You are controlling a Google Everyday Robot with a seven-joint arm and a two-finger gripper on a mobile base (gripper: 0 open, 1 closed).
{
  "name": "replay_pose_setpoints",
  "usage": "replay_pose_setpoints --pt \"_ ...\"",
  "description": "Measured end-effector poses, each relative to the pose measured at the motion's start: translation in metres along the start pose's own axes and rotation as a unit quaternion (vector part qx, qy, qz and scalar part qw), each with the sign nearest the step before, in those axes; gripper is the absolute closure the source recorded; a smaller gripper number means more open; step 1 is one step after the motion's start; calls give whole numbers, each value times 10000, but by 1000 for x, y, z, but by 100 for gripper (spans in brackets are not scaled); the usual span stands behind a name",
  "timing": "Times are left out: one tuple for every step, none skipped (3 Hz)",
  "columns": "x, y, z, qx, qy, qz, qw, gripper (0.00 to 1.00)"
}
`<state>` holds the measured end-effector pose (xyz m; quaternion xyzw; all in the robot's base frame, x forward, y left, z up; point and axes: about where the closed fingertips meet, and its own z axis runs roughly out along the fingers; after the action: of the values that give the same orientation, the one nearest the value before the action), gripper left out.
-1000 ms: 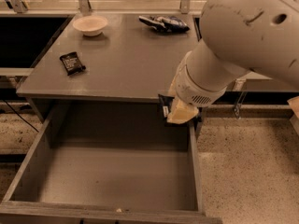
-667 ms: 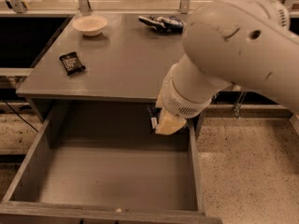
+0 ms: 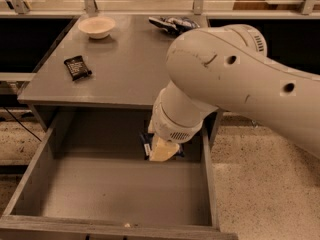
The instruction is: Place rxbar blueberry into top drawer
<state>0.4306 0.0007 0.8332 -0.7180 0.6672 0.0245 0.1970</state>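
Held the rxbar blueberry (image 3: 145, 146) pinched in the hand (image 3: 163, 150), low inside the top drawer (image 3: 100, 184), toward its back. Could have dropped the bar on edge if released too far above the drawer floor below. Could also have clipped the side wall just beside the hand, or the table (image 3: 125, 74) edge above it, when withdrawing. Ran little risk to the black packet (image 3: 77, 67) and bowl (image 3: 97, 27), well apart on the table.

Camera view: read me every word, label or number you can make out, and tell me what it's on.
No text is readable.
Black wrapper on the table: white print, too blurred.
rxbar blueberry at the gripper over the top drawer: lettering too small.
Bag at the back: unreadable.
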Motion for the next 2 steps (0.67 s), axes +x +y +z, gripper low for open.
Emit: replay_pose_setpoints --pt "0 1 3 -19 -5 10 10000 100" --pt "0 2 8 -59 -14 32 10000 100"
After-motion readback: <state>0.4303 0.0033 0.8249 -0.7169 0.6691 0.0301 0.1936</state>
